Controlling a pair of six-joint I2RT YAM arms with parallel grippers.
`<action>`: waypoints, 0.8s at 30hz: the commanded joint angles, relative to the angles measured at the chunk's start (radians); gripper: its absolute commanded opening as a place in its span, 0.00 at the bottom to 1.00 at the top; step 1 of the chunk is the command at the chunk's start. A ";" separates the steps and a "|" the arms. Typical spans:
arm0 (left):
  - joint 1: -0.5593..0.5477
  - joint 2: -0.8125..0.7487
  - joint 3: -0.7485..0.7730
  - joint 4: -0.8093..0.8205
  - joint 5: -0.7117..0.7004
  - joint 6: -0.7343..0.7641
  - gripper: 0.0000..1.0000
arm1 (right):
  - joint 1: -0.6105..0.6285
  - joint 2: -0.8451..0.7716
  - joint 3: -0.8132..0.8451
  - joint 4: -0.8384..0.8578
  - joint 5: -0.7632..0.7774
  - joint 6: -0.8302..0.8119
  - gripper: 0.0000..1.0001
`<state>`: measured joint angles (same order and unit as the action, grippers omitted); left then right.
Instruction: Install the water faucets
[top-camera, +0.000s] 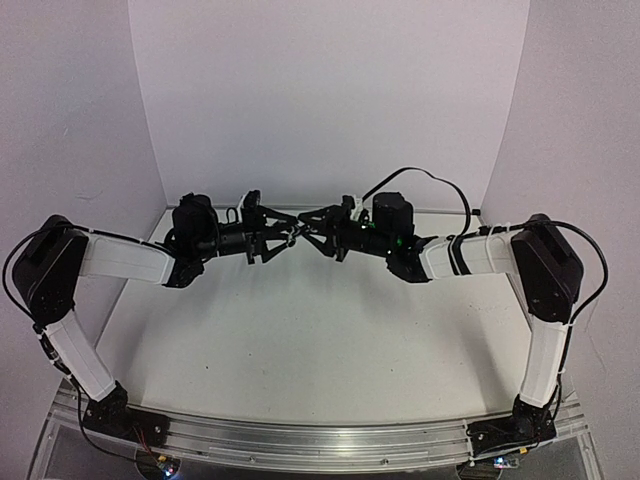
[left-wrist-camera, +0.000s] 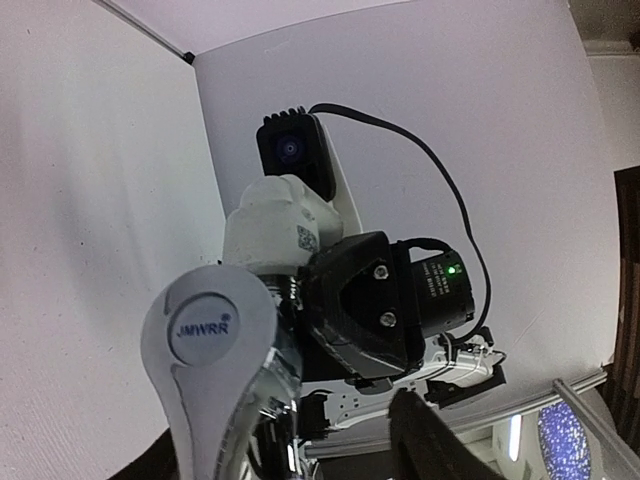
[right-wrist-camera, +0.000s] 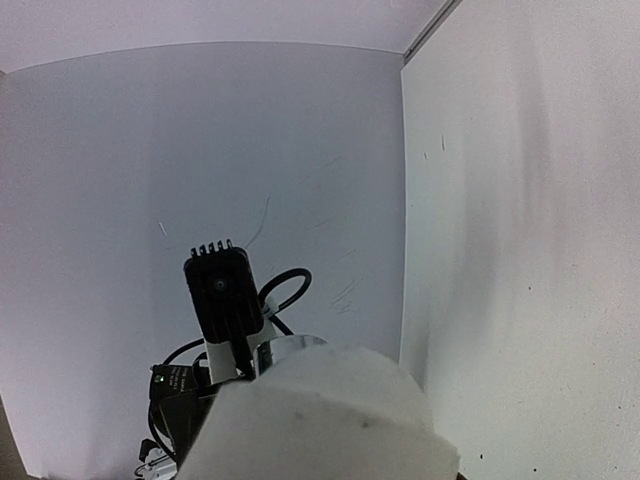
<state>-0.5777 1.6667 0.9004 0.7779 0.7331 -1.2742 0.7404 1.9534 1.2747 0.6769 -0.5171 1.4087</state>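
Both arms meet in mid-air over the back of the table. The water faucet (left-wrist-camera: 215, 340), shiny silver with a grey lever marked JMWRR, fills the lower left of the left wrist view. It sits between the fingers of my left gripper (left-wrist-camera: 290, 450), with a gap showing beside the dark right finger (left-wrist-camera: 430, 440). Its far end meets a white elbow fitting (left-wrist-camera: 275, 215), which my right gripper (top-camera: 318, 235) is shut on. In the right wrist view that white fitting (right-wrist-camera: 320, 420) hides the fingers, and the faucet's silver rim (right-wrist-camera: 285, 345) peeks behind it. From above, my left gripper (top-camera: 283, 240) faces the right one.
White walls enclose the table (top-camera: 300, 340) at the back and on both sides. A black cable (top-camera: 420, 178) loops above the right arm. An aluminium rail (top-camera: 320, 435) runs along the near edge between the arm bases.
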 joint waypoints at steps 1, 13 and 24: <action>-0.005 0.026 0.038 0.061 0.011 0.020 0.53 | 0.010 -0.025 0.054 0.109 -0.011 0.019 0.00; -0.024 -0.011 0.029 0.060 -0.067 0.143 0.14 | 0.024 -0.003 0.061 0.110 0.005 0.094 0.00; -0.103 -0.147 0.052 -0.329 -0.376 0.711 0.00 | 0.055 0.027 0.066 0.113 0.008 0.251 0.00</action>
<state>-0.6307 1.6155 0.9036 0.6168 0.5481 -1.0015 0.7586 1.9753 1.2922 0.7177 -0.4861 1.4850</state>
